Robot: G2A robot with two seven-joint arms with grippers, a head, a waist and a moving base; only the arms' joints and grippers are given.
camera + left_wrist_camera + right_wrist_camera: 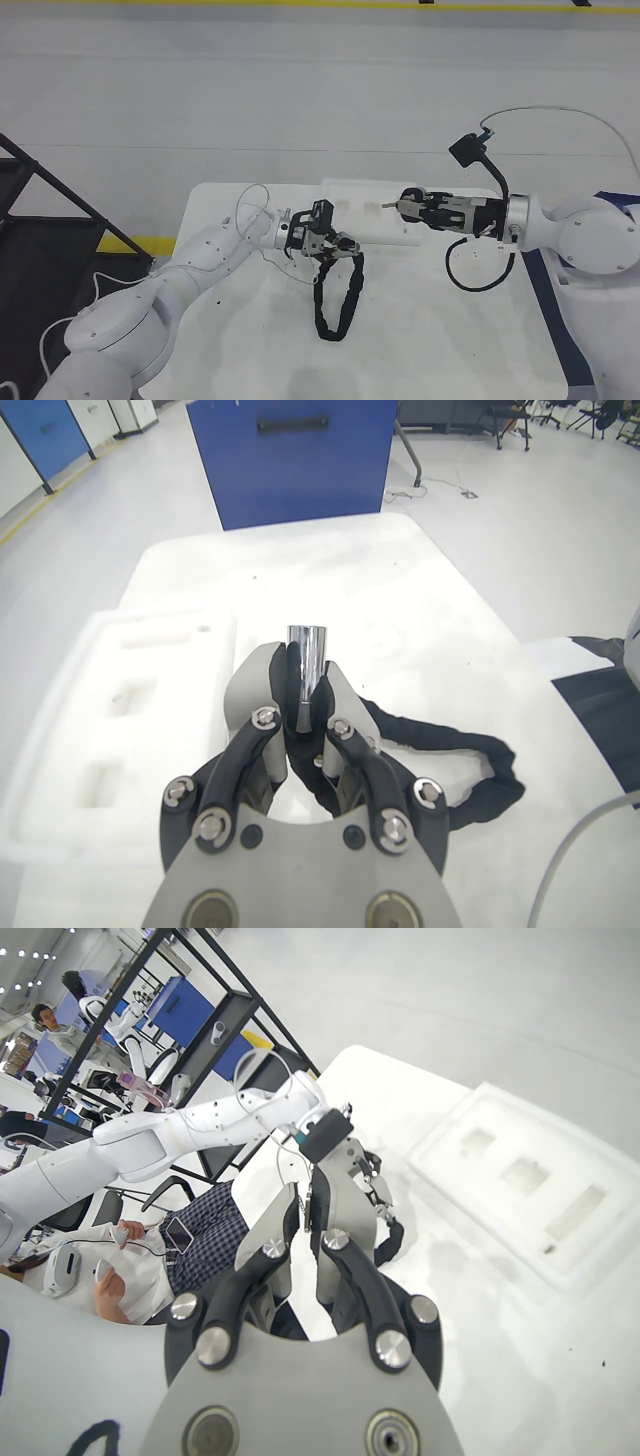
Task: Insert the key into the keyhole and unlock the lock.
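My left gripper (305, 667) is shut on the lock's chrome cylinder (307, 650), whose end points away from the wrist. The lock's black fabric-covered chain (465, 765) hangs in a loop down to the white table (440, 330). In the top view the left gripper (338, 244) holds the lock above the table's middle, with the chain (340, 295) trailing toward the front. My right gripper (402, 207) is a short way to its right, shut on a small metal key (387, 205) whose tip points at the left gripper. In the right wrist view the key (303, 1215) is a thin blade between the fingers, and the left gripper (367, 1178) lies just beyond.
A white foam tray (365, 200) with rectangular recesses lies at the table's back, under and behind both grippers. A blue cabinet (295, 460) stands beyond the table's right end. A black rack (40, 220) stands off the left side.
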